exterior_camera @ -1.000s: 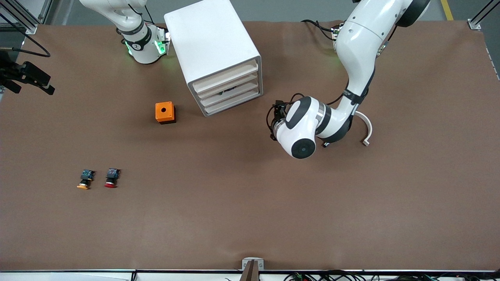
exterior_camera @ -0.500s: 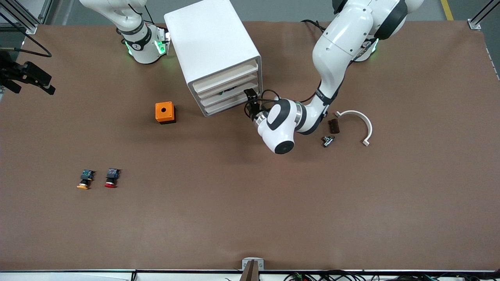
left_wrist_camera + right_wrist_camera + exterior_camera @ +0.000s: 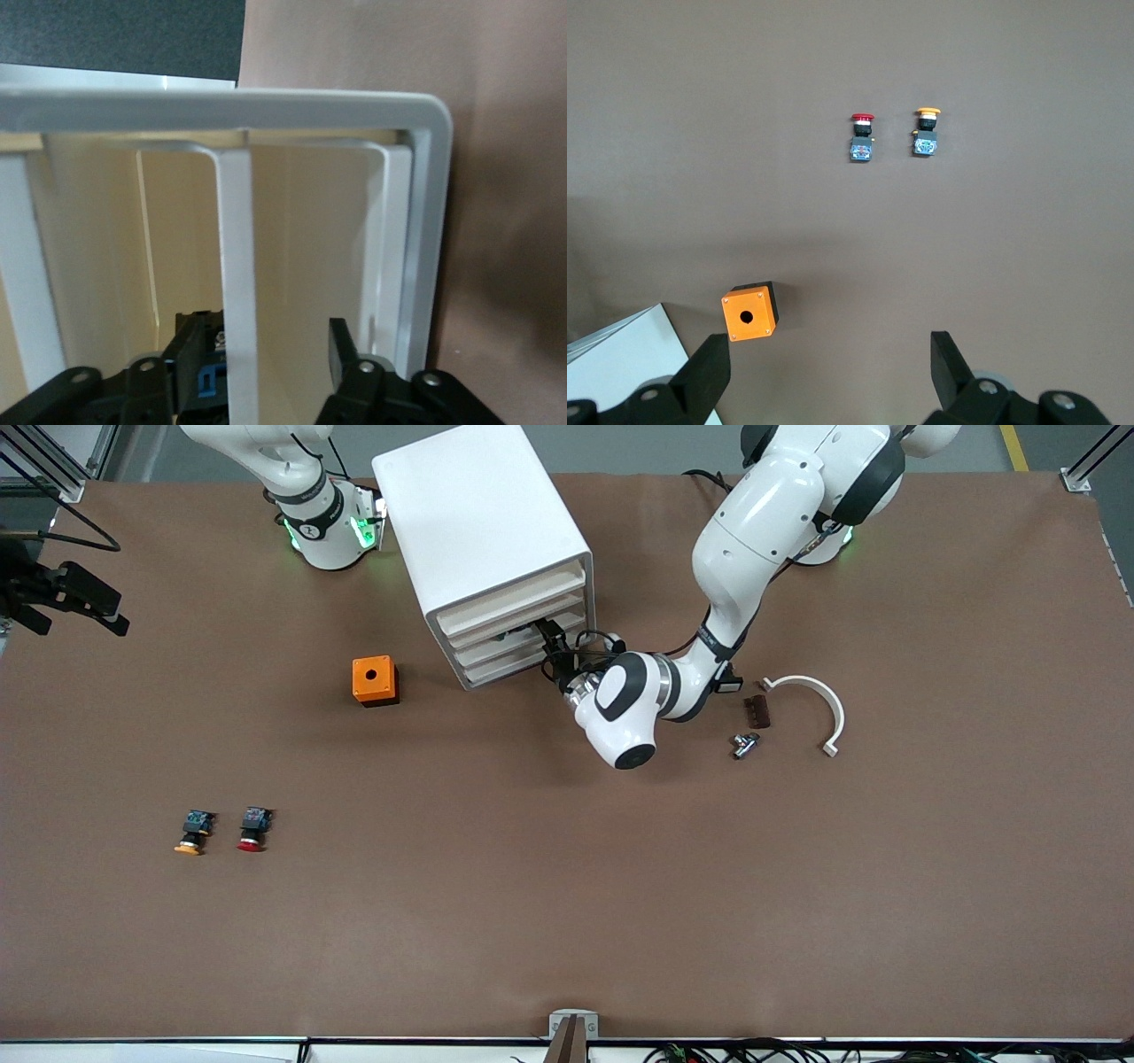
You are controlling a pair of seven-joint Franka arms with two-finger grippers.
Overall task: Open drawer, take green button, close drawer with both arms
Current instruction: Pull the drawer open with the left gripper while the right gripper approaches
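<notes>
The white cabinet (image 3: 483,531) stands near the robots' bases, its three drawer fronts (image 3: 523,636) all pushed in. My left gripper (image 3: 549,640) is at one of the lower fronts. In the left wrist view it (image 3: 264,336) is open, with the drawer's white front lip (image 3: 237,266) between its fingers. A dark body with a blue block (image 3: 204,376) shows inside the drawer; it may be the button, but no green cap shows. My right gripper (image 3: 828,354) is open and empty, high over the table at the right arm's end, at the left edge of the front view.
A small orange box (image 3: 375,680) with a round hole sits beside the cabinet. An orange-capped button (image 3: 190,834) and a red-capped button (image 3: 252,830) lie nearer the front camera. A white curved piece (image 3: 834,701), a brown block (image 3: 756,710) and a small metal part (image 3: 742,744) lie beside the left arm.
My left arm has swung toward the cabinet. Its gripper has moved from over the table beside the cabinet up to the drawer fronts. The right arm's base has not moved.
</notes>
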